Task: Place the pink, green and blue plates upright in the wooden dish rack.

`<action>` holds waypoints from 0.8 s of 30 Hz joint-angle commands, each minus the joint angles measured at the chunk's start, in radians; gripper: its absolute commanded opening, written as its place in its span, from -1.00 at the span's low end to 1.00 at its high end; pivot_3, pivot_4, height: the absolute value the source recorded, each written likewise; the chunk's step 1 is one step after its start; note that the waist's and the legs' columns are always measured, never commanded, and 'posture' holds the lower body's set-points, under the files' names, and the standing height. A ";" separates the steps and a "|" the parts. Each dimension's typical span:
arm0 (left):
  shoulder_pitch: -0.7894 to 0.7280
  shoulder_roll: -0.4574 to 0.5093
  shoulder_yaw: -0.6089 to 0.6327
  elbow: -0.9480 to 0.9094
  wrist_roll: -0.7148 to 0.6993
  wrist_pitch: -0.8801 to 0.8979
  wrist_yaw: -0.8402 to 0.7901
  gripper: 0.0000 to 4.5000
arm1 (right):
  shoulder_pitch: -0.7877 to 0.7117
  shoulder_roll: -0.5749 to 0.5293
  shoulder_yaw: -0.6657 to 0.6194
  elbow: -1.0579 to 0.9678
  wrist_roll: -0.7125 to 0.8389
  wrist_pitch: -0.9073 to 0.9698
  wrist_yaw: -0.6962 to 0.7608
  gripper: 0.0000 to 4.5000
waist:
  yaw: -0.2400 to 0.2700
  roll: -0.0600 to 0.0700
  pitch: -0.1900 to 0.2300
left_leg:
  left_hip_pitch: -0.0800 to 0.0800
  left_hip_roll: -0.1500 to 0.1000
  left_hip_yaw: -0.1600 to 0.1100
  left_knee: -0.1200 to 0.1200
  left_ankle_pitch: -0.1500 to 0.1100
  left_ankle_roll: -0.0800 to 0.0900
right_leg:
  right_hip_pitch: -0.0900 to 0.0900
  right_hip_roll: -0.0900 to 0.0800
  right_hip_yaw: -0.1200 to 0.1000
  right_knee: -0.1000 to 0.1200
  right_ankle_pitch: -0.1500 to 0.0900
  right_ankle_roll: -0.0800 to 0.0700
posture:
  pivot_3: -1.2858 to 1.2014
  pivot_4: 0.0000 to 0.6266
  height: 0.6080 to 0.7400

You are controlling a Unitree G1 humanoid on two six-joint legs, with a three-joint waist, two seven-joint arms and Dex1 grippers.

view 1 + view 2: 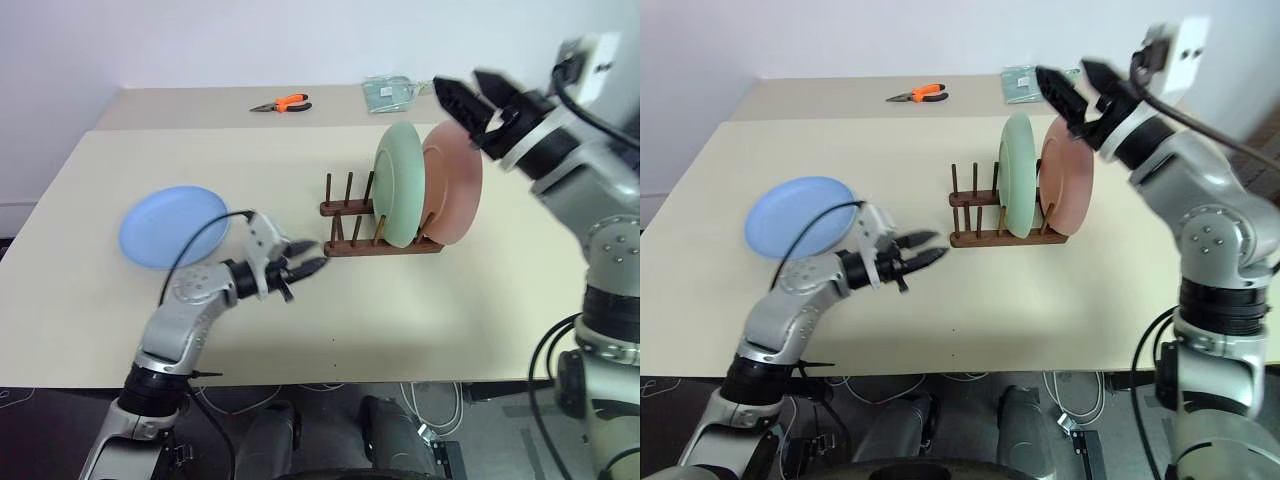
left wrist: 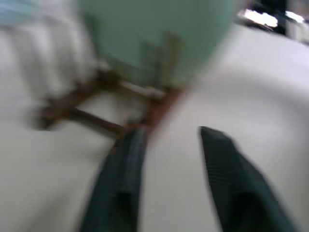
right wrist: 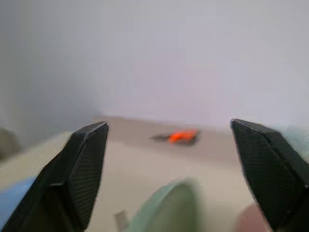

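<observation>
Two plates stand upright in the wooden rack [image 1: 375,228]: the green plate [image 1: 399,183] and, just behind it at the rack's right end, the pink plate [image 1: 455,195]; the green one covers the pink one's left part, and both hide the pegs behind them; the rack's left slots stand bare. The blue plate [image 1: 172,226] lies flat on the worktop [image 1: 420,310] well to the left of the rack, its near edge partly covered by a black cable and the left arm.

Both grippers grasp nothing; the left gripper [image 1: 303,264] hovers low over the worktop just left of the rack's near rail, fingers parted, pointing toward the rack; the left wrist view is smeared, so the rack and green plate read there only as soft shapes. The right gripper [image 1: 468,98] hangs above the tops of the two standing plates, fingers spread wide and apart from them; its wrist view shows the green plate's rim and a blurred sliver of pink at the edge.

Farther back, on a second beige surface against the pale wall, lie orange-handled pliers [image 1: 283,103] and a clear packet [image 1: 392,92] whose contents cannot be made out, partly hidden by the right gripper; cables hang below the worktop's near edge.
</observation>
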 commanded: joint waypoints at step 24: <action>-0.179 -0.221 0.799 0.124 -0.175 0.472 0.933 -0.31 | 0.085 0.150 0.394 -0.165 -0.493 -0.230 0.418 1.00 | 0.013 -0.013 0.001 | 0.000 -0.001 -0.004 0.001 0.002 -0.004 | 0.000 0.000 -0.002 0.002 0.003 -0.002 | 0.03 -0.52 1.00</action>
